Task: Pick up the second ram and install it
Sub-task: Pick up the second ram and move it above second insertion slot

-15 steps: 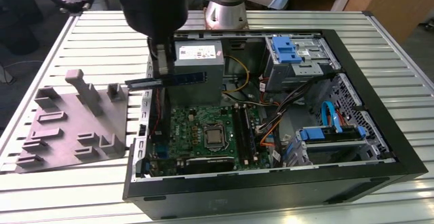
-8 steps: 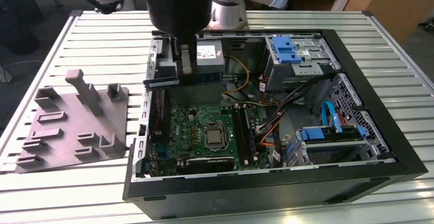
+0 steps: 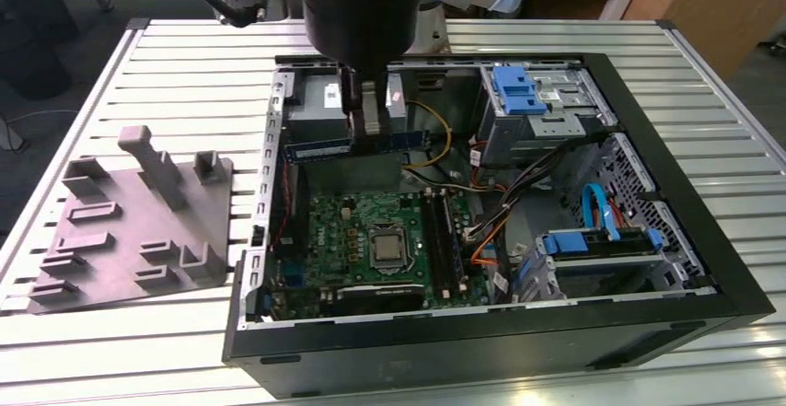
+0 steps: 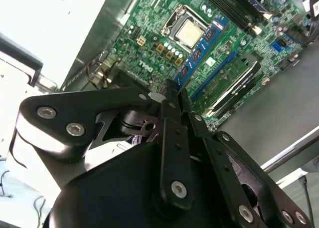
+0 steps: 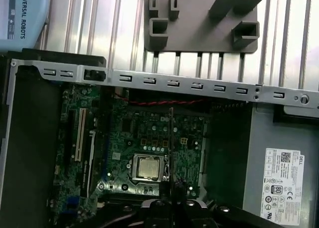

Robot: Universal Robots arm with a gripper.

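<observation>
My gripper (image 3: 371,133) is shut on the second ram (image 3: 326,150), a dark blue stick with a pale label strip. It hangs level over the rear part of the open computer case (image 3: 687,314), above the motherboard (image 3: 356,231). In the second wrist view the ram (image 4: 202,46) sticks out past the closed fingertips (image 4: 169,96) over the board, near the processor (image 4: 188,32). Seen edge-on in the first wrist view, the ram (image 5: 171,138) is a thin line above the gripper (image 5: 172,200). The long black memory slots (image 3: 445,236) lie beside the processor (image 3: 388,245).
A grey fixture plate (image 3: 123,231) with raised blocks lies on the slatted table (image 3: 184,65) at the exterior view's left of the case. Blue drive brackets (image 3: 522,88), cables (image 3: 491,231) and a drive cage (image 3: 608,245) crowd the case's other side. The power supply (image 5: 284,178) sits by the board.
</observation>
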